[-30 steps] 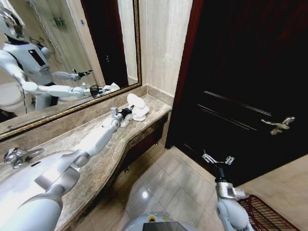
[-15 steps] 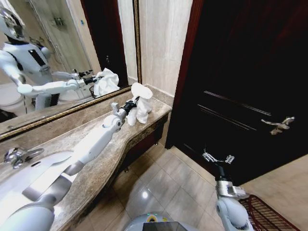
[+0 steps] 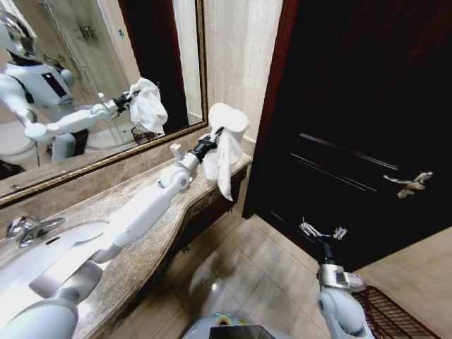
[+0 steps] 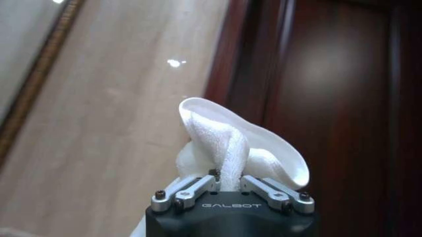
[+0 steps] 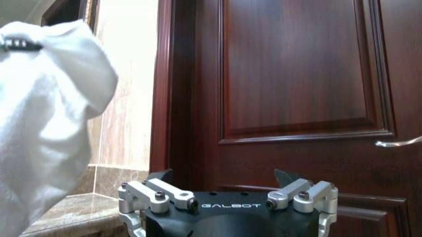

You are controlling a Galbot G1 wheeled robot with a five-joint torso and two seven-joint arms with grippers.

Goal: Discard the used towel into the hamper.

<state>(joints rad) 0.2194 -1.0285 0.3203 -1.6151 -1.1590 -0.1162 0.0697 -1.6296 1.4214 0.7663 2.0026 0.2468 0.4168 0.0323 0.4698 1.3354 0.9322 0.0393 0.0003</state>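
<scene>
Left gripper (image 3: 212, 141) pinching towel (image 3: 224, 145), frame centre, above counter (image 3: 141, 244) | right gripper (image 3: 321, 232) spread, empty, lower right | hamper (image 3: 388, 314) bottom-right corner | pickup done; carry, drop left.

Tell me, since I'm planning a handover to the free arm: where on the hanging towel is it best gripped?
Probably the bunched top of the towel, just beside where the left pincer pinches it, coming from the door side. The folds gather thick there; the tail below hangs loose and would swing. The right pincer is open low by the door, near the hamper.
</scene>
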